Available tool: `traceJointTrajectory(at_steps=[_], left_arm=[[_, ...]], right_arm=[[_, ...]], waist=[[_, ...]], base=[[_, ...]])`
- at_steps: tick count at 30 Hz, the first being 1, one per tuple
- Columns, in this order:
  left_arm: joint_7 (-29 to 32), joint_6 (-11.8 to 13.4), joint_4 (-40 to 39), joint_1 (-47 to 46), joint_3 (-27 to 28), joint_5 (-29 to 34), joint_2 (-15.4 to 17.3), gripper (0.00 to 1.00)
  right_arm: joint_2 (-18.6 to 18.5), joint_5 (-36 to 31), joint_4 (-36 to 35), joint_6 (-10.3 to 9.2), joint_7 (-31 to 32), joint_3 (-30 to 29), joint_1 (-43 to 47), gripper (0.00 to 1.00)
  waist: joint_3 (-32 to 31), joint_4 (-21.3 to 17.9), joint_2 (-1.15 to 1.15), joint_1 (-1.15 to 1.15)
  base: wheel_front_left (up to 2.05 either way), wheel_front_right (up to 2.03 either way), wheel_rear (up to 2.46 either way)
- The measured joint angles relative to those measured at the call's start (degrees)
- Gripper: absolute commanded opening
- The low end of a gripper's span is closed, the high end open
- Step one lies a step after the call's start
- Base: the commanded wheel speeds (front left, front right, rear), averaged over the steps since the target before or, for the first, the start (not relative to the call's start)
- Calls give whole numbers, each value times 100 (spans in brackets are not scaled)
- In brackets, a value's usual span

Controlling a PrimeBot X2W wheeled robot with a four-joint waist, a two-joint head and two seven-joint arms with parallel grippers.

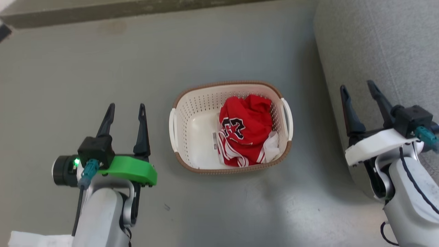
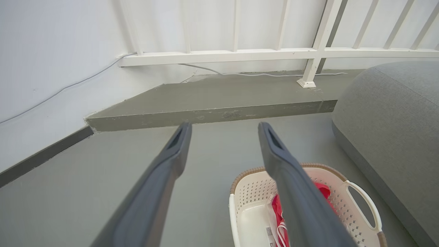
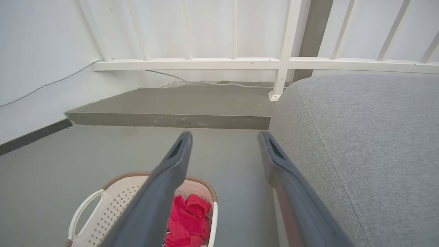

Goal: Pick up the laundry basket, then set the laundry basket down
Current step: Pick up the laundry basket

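Observation:
The laundry basket (image 1: 192, 113) rests on the grey floor between my two arms, cream-white with a brown rim and a white loop handle on each side. A crumpled red jersey (image 1: 245, 128) lies in its right half. My left gripper (image 1: 126, 109) hovers open to the left of the basket, well apart from it. My right gripper (image 1: 360, 90) is open to the right, over the edge of a grey cushion. The basket (image 2: 253, 192) appears low behind my left gripper (image 2: 224, 128), and the basket (image 3: 116, 202) sits lower left of my right gripper (image 3: 224, 137).
A large grey upholstered cushion (image 1: 377, 44) fills the right side, close to the basket. A raised concrete step (image 2: 212, 103) runs along the far side under a white railing (image 2: 274, 53). A white wall (image 2: 51, 61) with a cable stands at the left. A white strip sticks out from my left arm at the bottom left.

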Motion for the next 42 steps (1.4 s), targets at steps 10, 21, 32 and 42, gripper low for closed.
traceJointTrajectory(at_steps=[10, 21, 32, 42], left_arm=[[0, 0, 14, -560, 9, -4, -35, 100], [0, -8, 375, -1193, -12, -63, -60, 100], [175, -142, 858, -2167, -49, -124, -96, 100], [413, -428, 1695, -2851, -222, -257, -149, 100]], right_arm=[[-1, 1, 60, 98, 0, -66, -538, 100], [53, 46, 353, 201, -3, -57, -1177, 100], [144, 53, 842, 302, -14, 54, -2061, 100], [328, 63, 1642, 370, -14, 219, -2633, 100]], waist=[[734, -10, 0, 0], [1542, -43, 0, 1], [2352, -93, 0, 0], [2992, -150, 0, 0]], base=[[0, 0, 0], [0, 0, 0], [0, 0, 0], [0, 0, 0]])
